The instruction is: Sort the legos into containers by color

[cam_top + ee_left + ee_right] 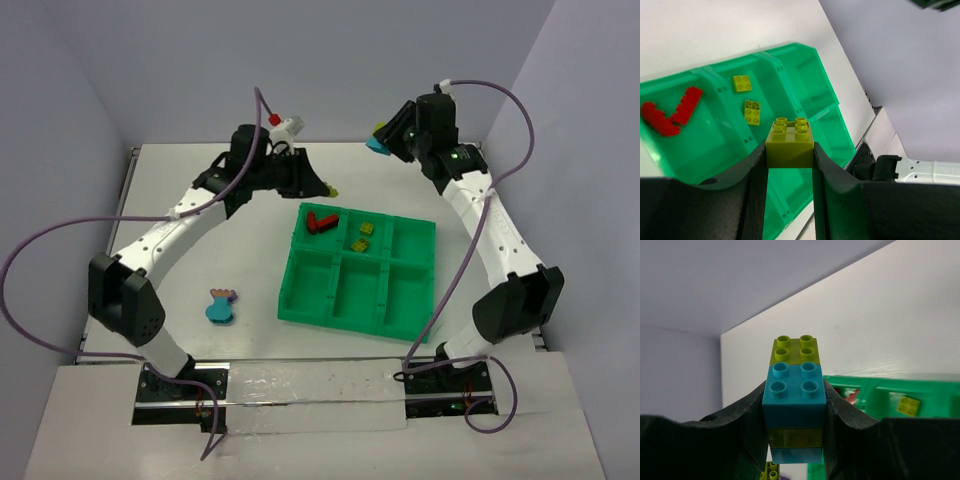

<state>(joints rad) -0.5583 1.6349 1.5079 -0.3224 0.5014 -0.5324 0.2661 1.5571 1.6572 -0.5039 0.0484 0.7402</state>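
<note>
Pale grey-lilac walls (330,60) close round a white table (250,250); at its middle sits a bright green plastic tray (330,322) with six square compartments in two rows of three.

Its far-left compartment holds two long red bricks (320,222), touching at one end in a V, their long axes splayed apart; the far-middle compartment holds two small yellow-green square bricks (364,236), studs up, lying apart; the other four compartments show only green.

The left gripper (789,155) is clamped on an oblong yellow-green six-stud brick (790,135), a finger flat on each side, studs facing the wrist camera; its long axis points away from the wrist. It hangs by the tray's far-left corner, the tray below it in the wrist view.

The right gripper (795,410) is raised beyond the tray's far edge and pinched on a layered cyan and yellow-green stack (792,390); its studs face up in the wrist view, and a yellow-green part juts out past the cyan top, away from the wrist.

On the table left of the tray, apart from it, lies a cyan cluster tipped with pinkish-orange (221,306), its length running roughly near to far; the left arm's elbow (125,295) stands clear of it, off to the left, and purple cables (40,250) loop around both arms.
</note>
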